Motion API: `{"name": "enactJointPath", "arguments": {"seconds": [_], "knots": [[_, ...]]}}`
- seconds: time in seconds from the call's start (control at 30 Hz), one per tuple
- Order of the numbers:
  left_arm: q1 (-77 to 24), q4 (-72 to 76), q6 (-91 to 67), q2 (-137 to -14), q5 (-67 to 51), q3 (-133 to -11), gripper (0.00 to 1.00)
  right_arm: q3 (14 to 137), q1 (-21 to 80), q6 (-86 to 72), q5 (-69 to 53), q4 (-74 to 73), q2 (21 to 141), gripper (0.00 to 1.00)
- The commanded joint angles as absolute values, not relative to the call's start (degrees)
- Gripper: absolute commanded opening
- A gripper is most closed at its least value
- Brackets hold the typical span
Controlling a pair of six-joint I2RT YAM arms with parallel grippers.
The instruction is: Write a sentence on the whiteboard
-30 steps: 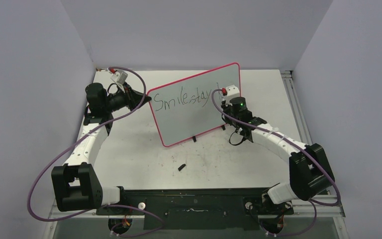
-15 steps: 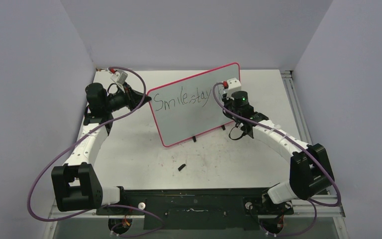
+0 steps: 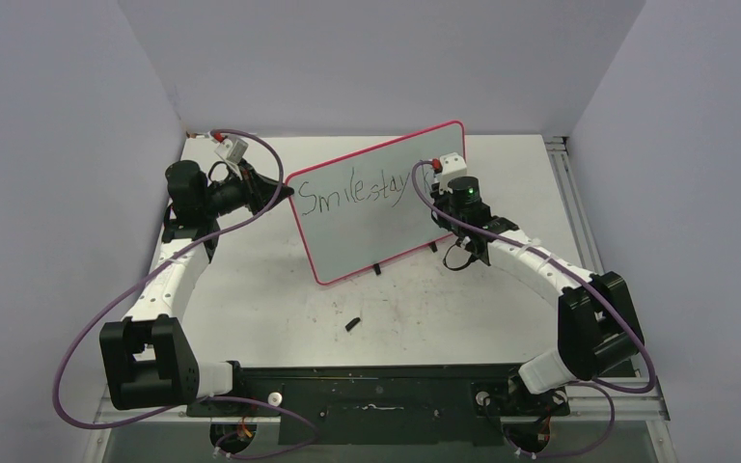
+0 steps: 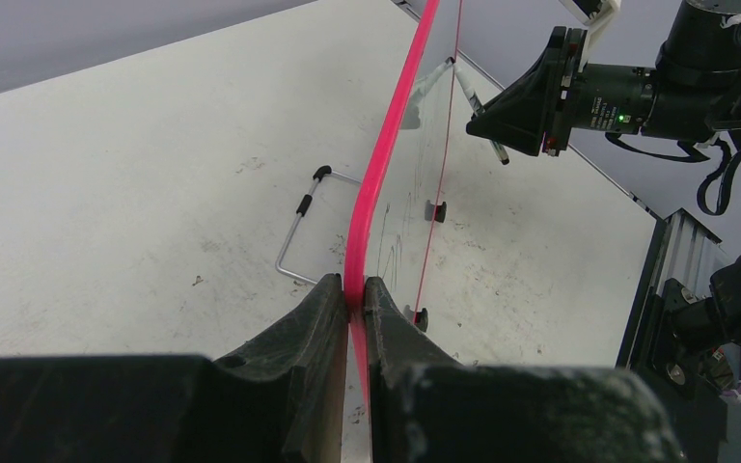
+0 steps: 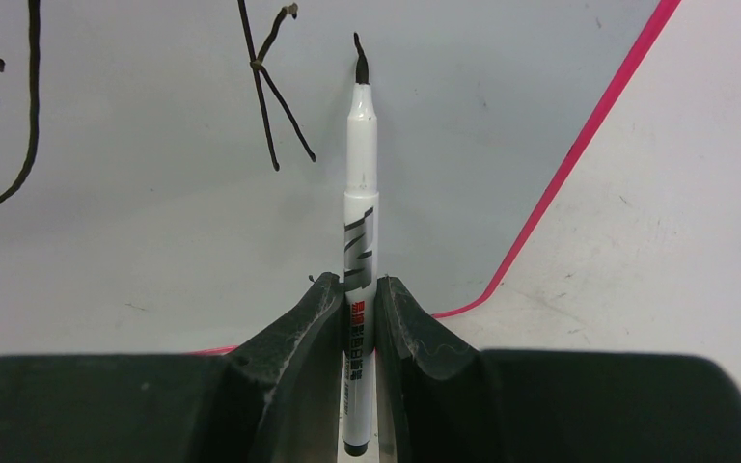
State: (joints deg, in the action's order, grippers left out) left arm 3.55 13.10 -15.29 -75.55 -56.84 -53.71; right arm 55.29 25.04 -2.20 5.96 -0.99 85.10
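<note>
The whiteboard, pale with a pink rim, stands tilted at mid table with "Smile stay" written in black along its top. My left gripper is shut on the board's left rim, jaws pinching the pink edge. My right gripper is shut on a white marker. The marker's black tip touches the board face just right of the last letter, near the upper right corner. From the left wrist view the marker pokes out of the right gripper.
A small black cap lies on the table in front of the board. A wire stand props the board from behind, and small black feet sit under its lower edge. A metal rail runs along the table's right side.
The right gripper with the marker has moved up the board towards its top edge, then nearly stopped. The left arm and the board have not moved.
</note>
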Motion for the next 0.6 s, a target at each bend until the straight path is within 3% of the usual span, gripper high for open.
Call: {"name": "enactJointPath", "arguments": {"seconds": [0.0,0.57], "knots": [[4.04,15.21,-14.77,-73.75,-57.43,-53.79,0.0,55.06,24.67,-2.97,4.95,0.18,84.91,0.05],[4.13,15.29,-14.77,-73.75,-57.48,-53.74,0.0,54.54,24.71,-3.04,6.45,-1.08,81.49,0.05]]}}
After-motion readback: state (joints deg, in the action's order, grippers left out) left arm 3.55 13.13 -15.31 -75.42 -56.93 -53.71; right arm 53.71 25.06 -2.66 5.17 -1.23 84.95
